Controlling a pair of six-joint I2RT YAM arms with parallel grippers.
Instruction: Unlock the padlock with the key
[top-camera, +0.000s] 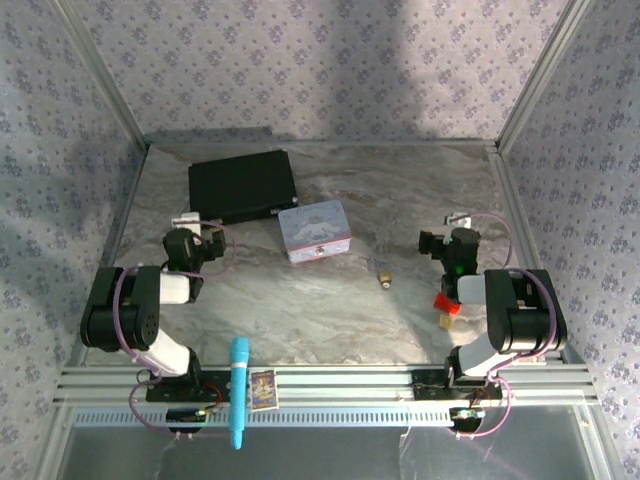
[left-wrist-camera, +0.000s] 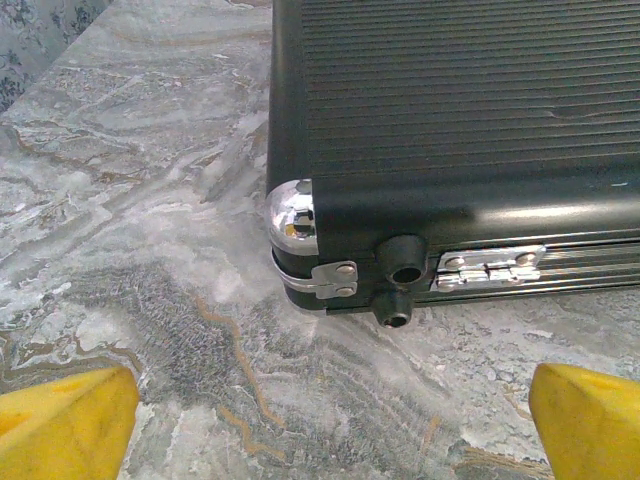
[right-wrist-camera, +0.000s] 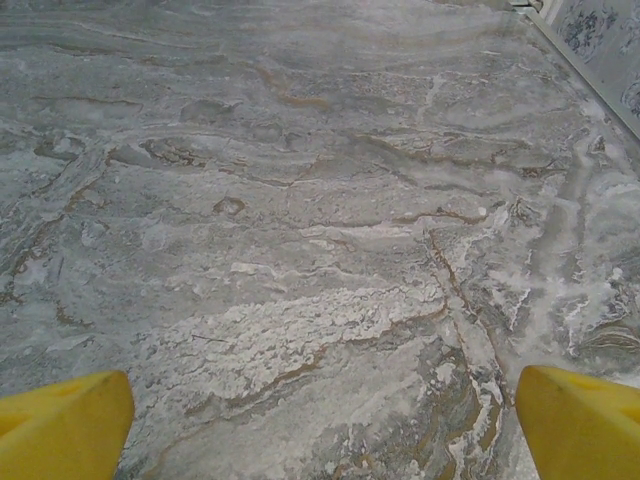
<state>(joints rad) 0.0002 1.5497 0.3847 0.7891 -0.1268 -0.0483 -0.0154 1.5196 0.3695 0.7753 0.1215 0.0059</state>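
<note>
Grey marbled stone is covering the table (top-camera: 330, 320), which is being enclosed by flower-patterned walls. The padlock (top-camera: 384, 279) is lying on bare table near the middle, to the right of the pastel tin (top-camera: 315, 231) and well apart from both arms. The key is not being made out with any certainty: something tiny may be lying against the padlock, but it is too small to tell.

The left claw (left-wrist-camera: 322, 432) is being held wide open, with nothing between its yellow fingertips (left-wrist-camera: 65, 425), and is being aimed at a corner of the black case (left-wrist-camera: 450, 120). The right claw (right-wrist-camera: 320, 428) is likewise being held wide open over bare table, gripping nothing.

The padlock is being judged light, hard and smooth, so it is likely to skid on the stone if nudged. It is best being taken by the flat sides of its brass body, with shackle and keyhole left free. The key is being judged thin, stiff and awkward to lift off the table. Its head would be the place to pinch, the blade being left clear.
</note>
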